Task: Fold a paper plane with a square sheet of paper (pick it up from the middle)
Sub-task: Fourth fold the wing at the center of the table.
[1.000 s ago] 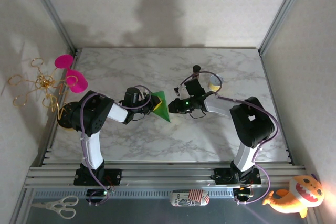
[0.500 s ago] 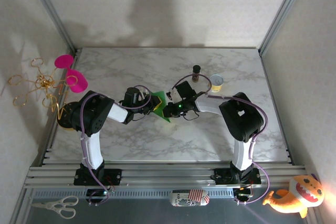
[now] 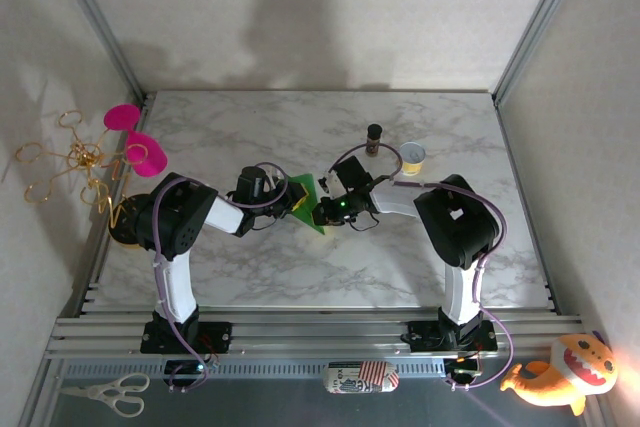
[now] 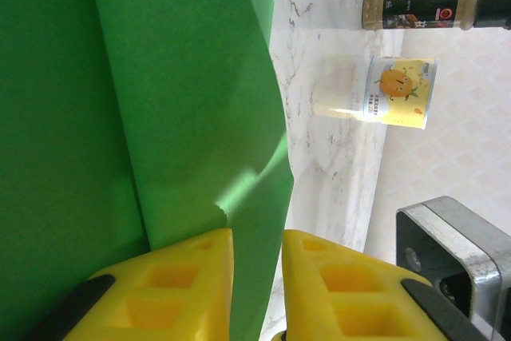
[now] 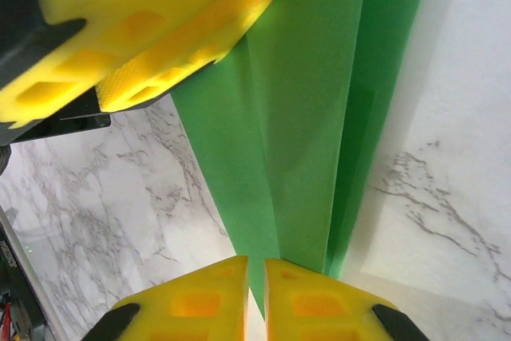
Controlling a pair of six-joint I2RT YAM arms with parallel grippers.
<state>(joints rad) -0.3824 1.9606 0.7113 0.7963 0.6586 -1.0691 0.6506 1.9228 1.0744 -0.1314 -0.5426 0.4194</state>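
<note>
Folded sheet of paper (image 3: pixel 304 191) sits mid-table between both arms. Left gripper (image 4: pixel 255 273) pinches its side edge. Right gripper (image 5: pixel 255 289) is nipped on the pointed end (long axis runs straight away from it).

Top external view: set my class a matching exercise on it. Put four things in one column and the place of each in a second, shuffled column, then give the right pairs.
Things
1. green paper
2. scissors
3. plush toy
4. dark bottle

Places
A. near right corner of the view
B. just left of the yellow-white can
C. pinched between the left gripper and the right gripper
D. near left corner of the view

Pairs: 1-C, 2-D, 3-A, 4-B
</note>
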